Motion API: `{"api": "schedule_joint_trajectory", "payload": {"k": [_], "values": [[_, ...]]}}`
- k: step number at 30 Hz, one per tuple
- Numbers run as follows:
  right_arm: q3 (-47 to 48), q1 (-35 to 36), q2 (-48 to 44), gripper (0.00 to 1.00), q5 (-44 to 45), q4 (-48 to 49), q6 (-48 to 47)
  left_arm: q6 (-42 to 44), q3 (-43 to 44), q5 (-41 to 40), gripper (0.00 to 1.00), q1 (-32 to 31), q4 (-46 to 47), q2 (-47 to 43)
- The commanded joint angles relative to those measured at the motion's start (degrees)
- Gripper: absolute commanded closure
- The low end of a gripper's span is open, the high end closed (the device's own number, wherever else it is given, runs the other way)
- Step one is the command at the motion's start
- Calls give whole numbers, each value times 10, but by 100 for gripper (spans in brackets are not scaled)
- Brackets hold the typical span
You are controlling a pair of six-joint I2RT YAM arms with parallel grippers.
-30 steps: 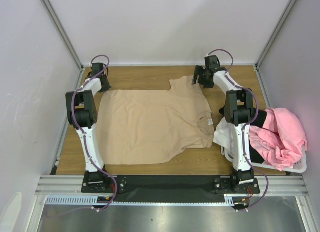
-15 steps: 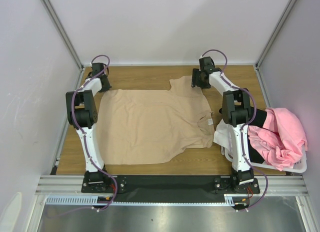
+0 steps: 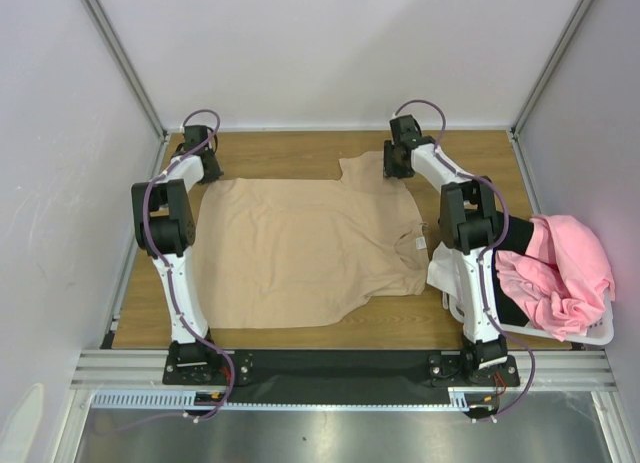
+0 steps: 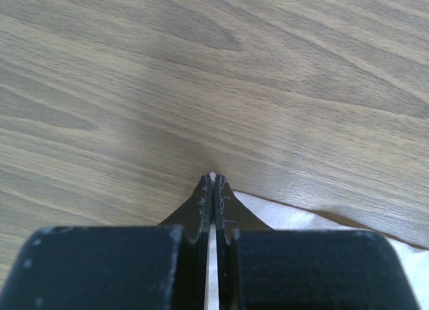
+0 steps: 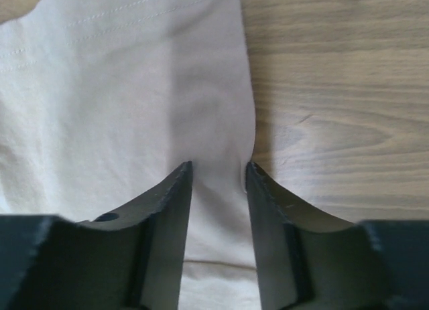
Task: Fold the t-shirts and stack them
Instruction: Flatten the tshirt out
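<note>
A light tan t-shirt [image 3: 300, 248] lies spread flat on the wooden table, one sleeve pointing to the far side. My left gripper [image 3: 205, 175] sits at the shirt's far left corner and is shut on its edge; in the left wrist view a thin strip of tan cloth [image 4: 301, 219] runs between the closed fingers of the gripper [image 4: 212, 179]. My right gripper [image 3: 398, 169] is down on the far sleeve. Its jaws [image 5: 218, 166] stand partly apart, straddling the sleeve's right edge, with tan cloth [image 5: 134, 89] lying between them.
A white laundry basket [image 3: 590, 333] stands at the right edge, beside the right arm. It holds a pink t-shirt [image 3: 560, 268], some black cloth [image 3: 515, 308] and white cloth [image 3: 445, 268] hanging over its left side. Grey walls enclose the table.
My right gripper has shifted a little left and farther over the sleeve, and its jaws have narrowed around the cloth. The left arm and the shirt have not moved.
</note>
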Motion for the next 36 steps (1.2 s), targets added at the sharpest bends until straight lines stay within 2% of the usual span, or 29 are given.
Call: {"api": "schedule_joint_trajectory", "payload": {"k": [1, 3, 4, 6, 11, 17, 26, 36], "values": [[8, 15, 27, 60, 13, -45, -15, 15, -5, 3, 100, -5, -2, -32], [8, 16, 31, 71, 19, -50, -15, 16, -5, 3, 100, -6, -1, -32], [8, 16, 32, 86, 27, -53, -14, 19, -5, 3, 100, -6, 0, -32], [12, 16, 32, 100, 33, -55, -13, 20, -4, 3, 100, -6, 1, -33], [31, 15, 14, 100, 32, -42, -14, 26, 3, 10, 100, -5, 0, -39], [31, -1, -43, 100, -6, 31, -16, 41, -4, 54, 100, -1, 44, -78], [25, -21, -155, 100, -17, 119, -42, 73, -56, 133, 100, 10, 122, -176], [-9, -20, -284, 100, -39, 147, -49, 88, -131, 120, 100, 12, 148, -313]]}}
